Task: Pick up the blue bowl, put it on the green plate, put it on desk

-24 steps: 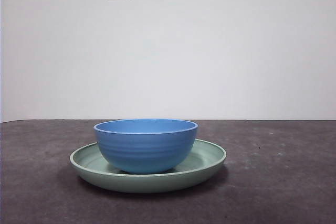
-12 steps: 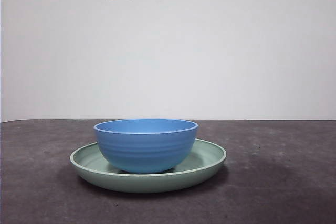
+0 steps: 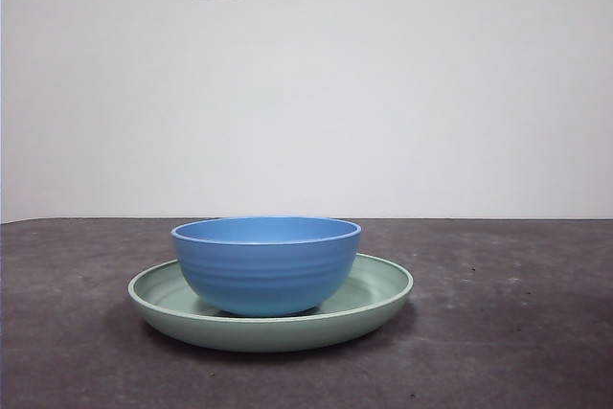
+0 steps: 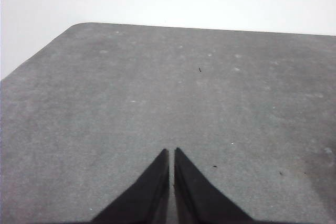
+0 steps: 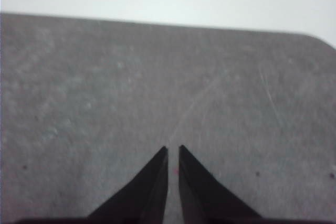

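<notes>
Your blue bowl is sitting upright inside the green plate on the desk. Your left gripper and right gripper are hovering over bare desk, fingers nearly closed, holding nothing.

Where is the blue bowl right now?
In the front view, the blue bowl sits upright inside the green plate, near the middle of the desk.

Left gripper: two matte black jaws, each a smooth wedge tapering to a sharp tip. Right gripper: identical black tapered jaws. No markings, screws or cables visible.
</notes>
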You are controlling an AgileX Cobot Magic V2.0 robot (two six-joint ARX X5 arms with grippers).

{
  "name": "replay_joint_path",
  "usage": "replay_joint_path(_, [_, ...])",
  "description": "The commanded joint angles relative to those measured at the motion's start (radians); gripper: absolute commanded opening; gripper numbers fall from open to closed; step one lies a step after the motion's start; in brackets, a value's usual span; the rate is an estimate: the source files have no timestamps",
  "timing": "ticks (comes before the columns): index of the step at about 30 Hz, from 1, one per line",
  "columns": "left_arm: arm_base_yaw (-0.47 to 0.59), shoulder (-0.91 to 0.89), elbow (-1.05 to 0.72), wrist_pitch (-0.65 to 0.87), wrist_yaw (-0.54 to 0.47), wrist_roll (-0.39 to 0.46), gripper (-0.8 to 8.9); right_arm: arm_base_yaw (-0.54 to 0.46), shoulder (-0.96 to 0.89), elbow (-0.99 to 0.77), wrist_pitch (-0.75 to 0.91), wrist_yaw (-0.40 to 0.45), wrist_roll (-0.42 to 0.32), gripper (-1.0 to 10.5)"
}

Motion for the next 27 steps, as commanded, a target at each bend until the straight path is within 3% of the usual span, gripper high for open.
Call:
replay_joint_path(1, [-0.001,-0.002,-0.021,-0.008,-0.007,0.005,0.19,-0.002,-0.002,-0.024,0.016,0.003,0.000,0.3])
replay_joint_path(13, [-0.001,-0.002,-0.020,-0.008,-0.007,0.005,0.19,0.059,-0.002,-0.028,0.030,0.031,0.008,0.3])
replay_joint_path(27, [-0.001,-0.002,-0.020,-0.007,-0.007,0.005,0.19,0.058,-0.002,-0.028,0.053,0.022,0.011,0.3])
